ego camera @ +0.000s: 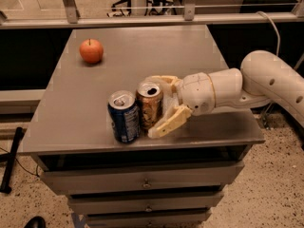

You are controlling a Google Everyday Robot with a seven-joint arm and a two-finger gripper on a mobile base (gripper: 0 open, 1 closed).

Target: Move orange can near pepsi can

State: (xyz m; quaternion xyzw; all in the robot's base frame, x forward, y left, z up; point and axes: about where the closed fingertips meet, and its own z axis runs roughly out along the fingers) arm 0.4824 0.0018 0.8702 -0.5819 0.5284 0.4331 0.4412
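The orange can [149, 104] stands upright near the front of the grey table [142, 51]. The pepsi can [123, 117] stands right beside it on its left, almost touching. My gripper [152, 107] reaches in from the right and is open around the orange can, with one finger [167, 122] in front of the can and the other behind it. The white arm [266, 82] extends off to the right.
A round orange-red apple [91, 50] sits at the table's far left. The table's front edge [142, 146] is just in front of the cans, with drawers [142, 182] below. A rail [152, 19] runs behind the table.
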